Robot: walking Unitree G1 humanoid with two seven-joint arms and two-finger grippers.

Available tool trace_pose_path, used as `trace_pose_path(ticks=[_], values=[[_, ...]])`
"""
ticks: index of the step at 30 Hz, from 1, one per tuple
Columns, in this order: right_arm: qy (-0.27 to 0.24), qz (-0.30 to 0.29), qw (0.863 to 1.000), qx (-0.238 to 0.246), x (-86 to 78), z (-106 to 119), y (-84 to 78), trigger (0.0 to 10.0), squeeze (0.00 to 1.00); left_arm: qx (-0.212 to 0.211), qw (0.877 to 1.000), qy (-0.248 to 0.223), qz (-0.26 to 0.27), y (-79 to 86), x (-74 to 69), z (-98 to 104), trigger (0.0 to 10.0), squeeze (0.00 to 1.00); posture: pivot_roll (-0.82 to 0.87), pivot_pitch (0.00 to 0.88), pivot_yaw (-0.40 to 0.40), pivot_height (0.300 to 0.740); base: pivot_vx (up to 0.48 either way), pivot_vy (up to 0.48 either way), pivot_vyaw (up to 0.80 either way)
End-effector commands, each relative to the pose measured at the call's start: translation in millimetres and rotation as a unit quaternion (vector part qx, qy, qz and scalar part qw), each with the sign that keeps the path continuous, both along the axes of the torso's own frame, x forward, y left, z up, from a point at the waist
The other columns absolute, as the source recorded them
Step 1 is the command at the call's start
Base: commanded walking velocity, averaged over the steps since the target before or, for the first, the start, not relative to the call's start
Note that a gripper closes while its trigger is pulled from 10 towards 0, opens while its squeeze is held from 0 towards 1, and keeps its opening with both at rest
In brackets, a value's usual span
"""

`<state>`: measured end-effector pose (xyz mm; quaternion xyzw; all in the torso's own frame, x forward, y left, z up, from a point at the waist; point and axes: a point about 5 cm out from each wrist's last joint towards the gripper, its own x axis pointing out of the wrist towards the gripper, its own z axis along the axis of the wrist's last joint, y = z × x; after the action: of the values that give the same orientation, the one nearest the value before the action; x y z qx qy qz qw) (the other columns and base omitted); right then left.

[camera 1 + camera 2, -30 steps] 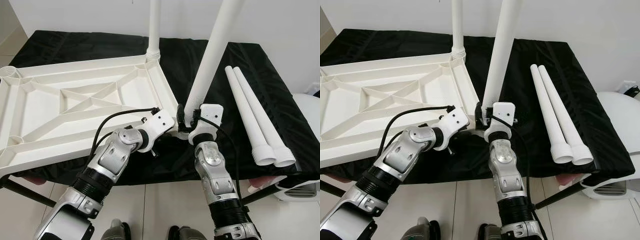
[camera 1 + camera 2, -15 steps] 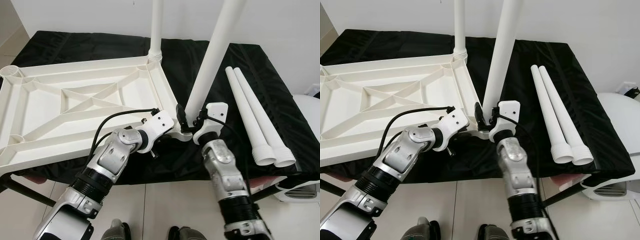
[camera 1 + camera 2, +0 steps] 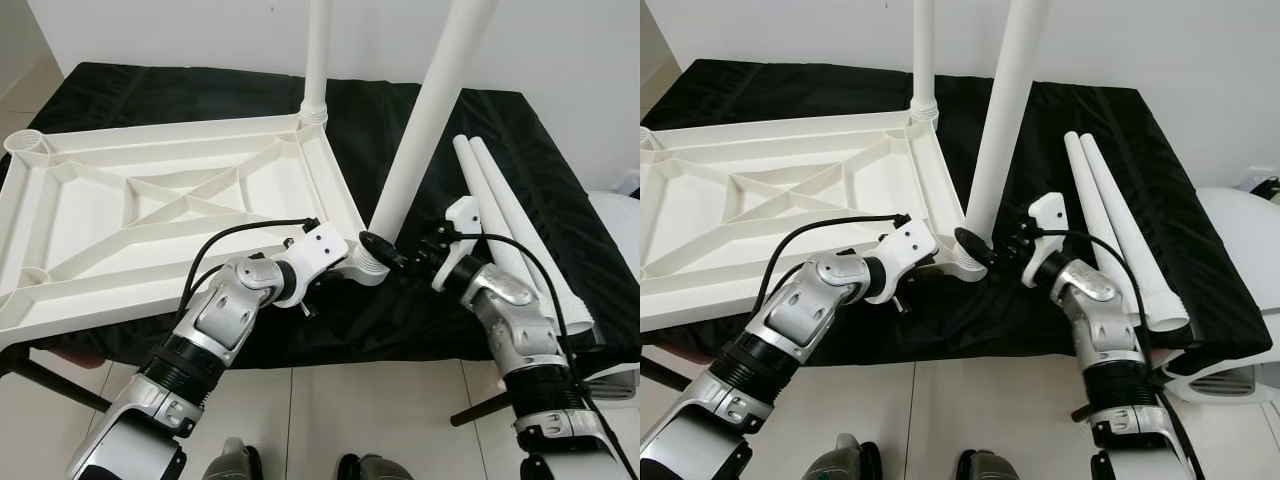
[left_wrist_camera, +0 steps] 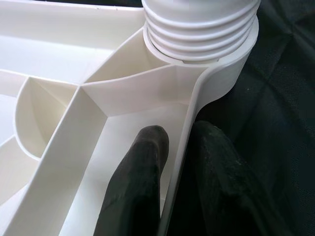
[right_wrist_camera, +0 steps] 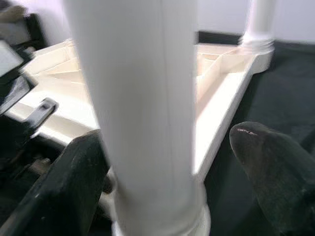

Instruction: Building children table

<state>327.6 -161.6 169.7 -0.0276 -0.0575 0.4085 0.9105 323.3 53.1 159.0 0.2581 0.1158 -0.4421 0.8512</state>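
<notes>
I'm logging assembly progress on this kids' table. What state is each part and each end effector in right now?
White ribbed plastic tabletop: upside down on the black cloth.
Far white tubular leg: upright in its corner socket.
Near white tubular leg: standing in its corner socket, leaning.
Two spare white legs: lying loose, side by side.
Left end effector: shut on the tabletop's rim.
Right end effector: open, fingers either side of the near leg.

We are getting bright, even light and sharp head views; the right wrist view is blurring, perhaps from closeness.
</notes>
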Motion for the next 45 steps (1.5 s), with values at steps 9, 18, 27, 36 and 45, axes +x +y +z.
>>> trace_pose_path(ticks=[9,18,27,36,45], values=[[0.033,0.076,0.996,-0.033,13.1,-3,-10.1,10.0,0.0,0.005,1.0,-0.003,0.009,3.5,2.5,2,10.0,0.0,-0.05,0.097,0.007,0.74,0.0,0.0,0.0],[0.015,0.091,0.995,-0.032,21.0,2,-5.4,10.0,0.0,0.005,1.0,-0.002,0.008,4.2,2.3,2,10.0,0.0,-0.05,0.101,0.012,0.74,0.0,0.0,0.0],[0.01,0.115,0.993,-0.025,25.8,4,-0.2,0.9,0.0,0.006,1.0,-0.001,0.007,4.3,1.8,2,10.0,0.0,-0.04,0.105,0.014,0.74,0.0,0.0,0.0],[0.016,0.132,0.991,-0.027,24.1,0,0.4,0.0,0.0,0.006,1.0,0.002,0.006,4.2,0.7,1,10.0,0.0,-0.05,0.109,0.011,0.74,0.0,0.0,0.0],[0.009,0.115,0.993,-0.016,18.1,-6,2.2,10.0,0.0,0.007,1.0,0.002,0.005,3.9,0.4,0,10.0,0.0,-0.05,0.103,0.005,0.74,0.0,0.0,0.0]])
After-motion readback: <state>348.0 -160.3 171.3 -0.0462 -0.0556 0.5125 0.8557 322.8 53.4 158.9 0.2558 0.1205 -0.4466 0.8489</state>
